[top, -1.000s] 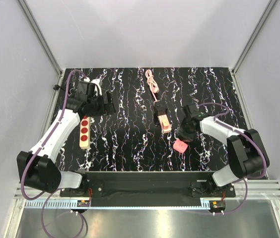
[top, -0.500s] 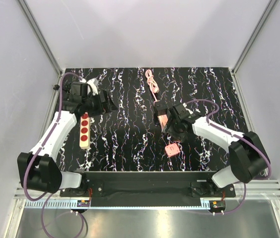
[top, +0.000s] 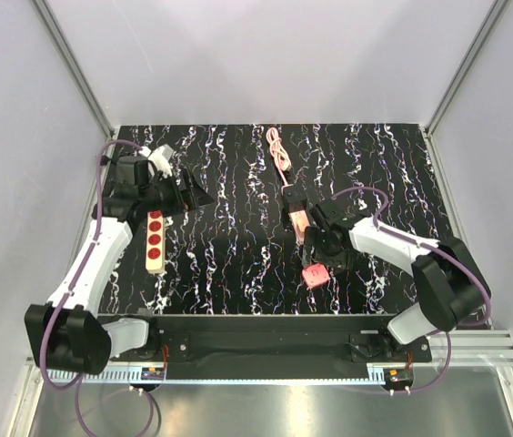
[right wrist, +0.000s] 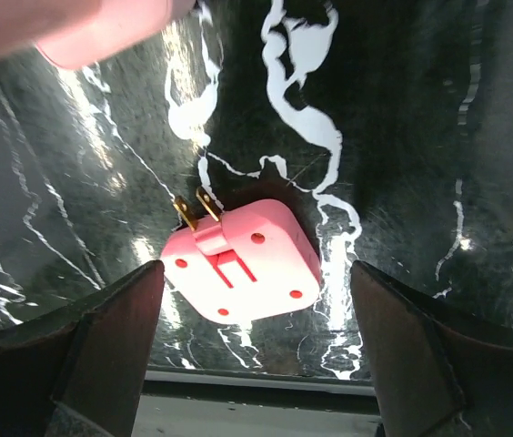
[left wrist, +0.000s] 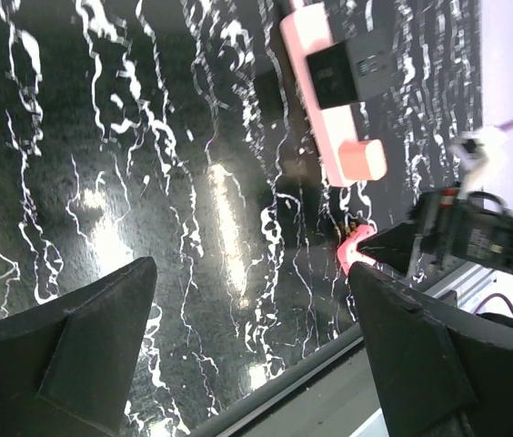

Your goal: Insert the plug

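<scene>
The plug (right wrist: pixel 243 259) is a small pink block with two brass prongs. It lies flat on the black marbled table between my right fingers, touching neither. It also shows in the top view (top: pixel 312 274) and in the left wrist view (left wrist: pixel 352 248). My right gripper (top: pixel 322 257) hovers just above it, open and empty (right wrist: pixel 255 267). The slim pink power strip (top: pixel 300 218) lies just beyond the plug, with its cord (top: pixel 280 155) coiled farther back. My left gripper (top: pixel 188 193) is open and empty (left wrist: pixel 252 269) at the far left, raised above the table.
A beige strip with four red sockets (top: pixel 154 241) lies at the left, under my left arm. The pink strip's end shows in the left wrist view (left wrist: pixel 329 100) and as a blur in the right wrist view (right wrist: pixel 84 27). The table's near edge (right wrist: pixel 256 387) runs just below the plug.
My right gripper has opened wider over the plug, which has slid a little to the left. My left gripper has moved only slightly.
</scene>
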`<action>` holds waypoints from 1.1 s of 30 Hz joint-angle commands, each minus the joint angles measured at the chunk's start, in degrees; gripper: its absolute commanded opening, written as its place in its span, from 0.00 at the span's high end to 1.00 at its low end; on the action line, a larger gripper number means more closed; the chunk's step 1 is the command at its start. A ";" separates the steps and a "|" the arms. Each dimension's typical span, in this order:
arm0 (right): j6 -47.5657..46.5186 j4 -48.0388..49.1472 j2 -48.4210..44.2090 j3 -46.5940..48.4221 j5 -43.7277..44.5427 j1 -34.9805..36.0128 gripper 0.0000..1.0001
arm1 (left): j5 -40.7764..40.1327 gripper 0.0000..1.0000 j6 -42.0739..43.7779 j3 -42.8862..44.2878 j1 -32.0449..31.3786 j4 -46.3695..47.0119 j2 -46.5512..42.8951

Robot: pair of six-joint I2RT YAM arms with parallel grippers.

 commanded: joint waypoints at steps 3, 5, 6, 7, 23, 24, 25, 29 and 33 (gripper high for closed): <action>-3.23 1.88 1.74 -2.02 -7.08 0.03 0.13 | -2.15 0.09 1.77 -0.88 -1.01 0.82 -3.77; -0.25 5.04 1.39 -3.34 -9.46 0.12 0.18 | -2.86 0.10 1.60 -1.23 -1.27 0.47 -3.77; 0.90 6.45 1.13 -4.74 -12.87 0.29 0.19 | -3.30 0.10 1.51 -1.23 -1.45 -0.49 -3.77; 4.47 8.03 0.78 -5.36 -14.47 0.64 0.20 | -4.43 0.11 1.68 -1.23 -1.54 -1.02 -3.60; 14.46 13.63 0.34 0.60 -14.58 17.70 0.25 | -7.17 0.11 2.21 -2.20 -1.63 -6.04 -3.42; 12.79 11.24 -0.45 1.04 -10.74 17.70 0.25 | -6.73 0.11 2.30 -2.29 -1.63 -6.12 -3.51; 9.47 8.95 -0.98 1.57 -8.79 17.78 0.25 | -6.82 0.11 2.39 -2.46 -1.63 -6.12 -3.51; 5.40 0.15 -0.29 4.73 1.04 17.69 0.24 | -6.64 0.10 1.86 -4.30 -1.71 -5.60 -3.95; -0.40 0.58 3.32 8.15 0.64 17.70 0.20 | -5.15 0.10 1.59 -5.19 -1.71 -4.98 -3.42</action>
